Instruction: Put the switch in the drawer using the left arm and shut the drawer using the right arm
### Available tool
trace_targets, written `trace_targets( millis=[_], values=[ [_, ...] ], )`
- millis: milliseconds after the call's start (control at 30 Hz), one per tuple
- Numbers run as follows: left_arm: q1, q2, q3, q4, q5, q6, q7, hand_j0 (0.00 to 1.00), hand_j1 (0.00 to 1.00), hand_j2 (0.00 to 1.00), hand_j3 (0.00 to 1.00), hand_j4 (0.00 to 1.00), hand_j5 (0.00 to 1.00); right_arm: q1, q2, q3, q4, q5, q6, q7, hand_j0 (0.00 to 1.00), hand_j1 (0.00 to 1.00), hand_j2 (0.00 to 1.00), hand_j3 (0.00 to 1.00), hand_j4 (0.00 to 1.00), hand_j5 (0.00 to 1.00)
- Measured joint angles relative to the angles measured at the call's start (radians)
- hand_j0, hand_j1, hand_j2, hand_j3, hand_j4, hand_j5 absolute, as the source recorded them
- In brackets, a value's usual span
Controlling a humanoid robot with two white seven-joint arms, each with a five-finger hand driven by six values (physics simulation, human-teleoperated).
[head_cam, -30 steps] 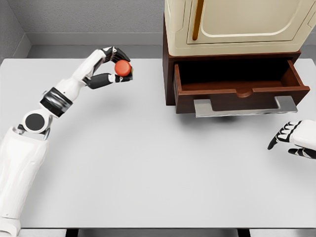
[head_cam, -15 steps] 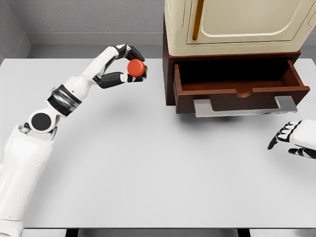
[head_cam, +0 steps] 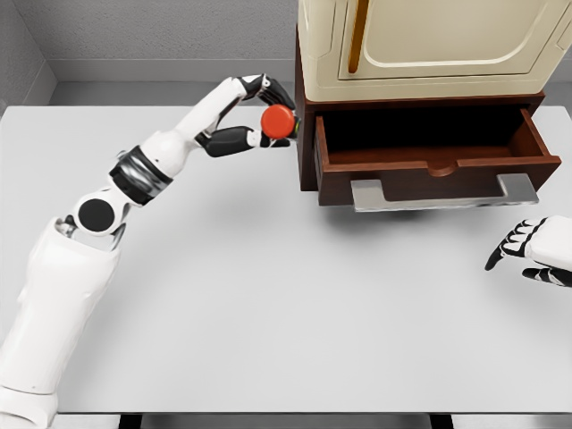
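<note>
Switch, red and round, is pinched between the thumb and fingertips of the left hand, raised above the table. It sits just left of the drawer, close to the cabinet's dark side panel, still outside the drawer. The drawer stands pulled open, its interior dark, with a grey metal handle along its front. Above the drawer, the cream cabinet door is closed. No brand, label or writing is legible on any surface. Right of and below the drawer, the right hand rests near the table edge, fingers loosely spread, holding nothing.
</note>
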Motion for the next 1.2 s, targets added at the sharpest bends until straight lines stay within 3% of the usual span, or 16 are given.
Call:
trace_targets(
  millis=[467, 1200],
  values=[
    [-0.063, -0.071, -0.044, 0.000, -0.085, 0.003, 0.000, 0.36, 0.36, 0.36, 0.36, 0.36, 0.36, 0.000, 0.002, -0.001, 0.000, 0.000, 0.000, 0.000, 0.63, 0.63, 0.63, 0.63, 0.63, 0.63],
    [-0.095, -0.231, -0.045, 0.003, -0.424, 0.053, 0.008, 0.36, 0.36, 0.36, 0.36, 0.36, 0.36, 0.000, 0.000, 0.001, 0.000, -0.001, 0.000, -0.002, 0.63, 0.63, 0.63, 0.63, 0.63, 0.63]
  ],
)
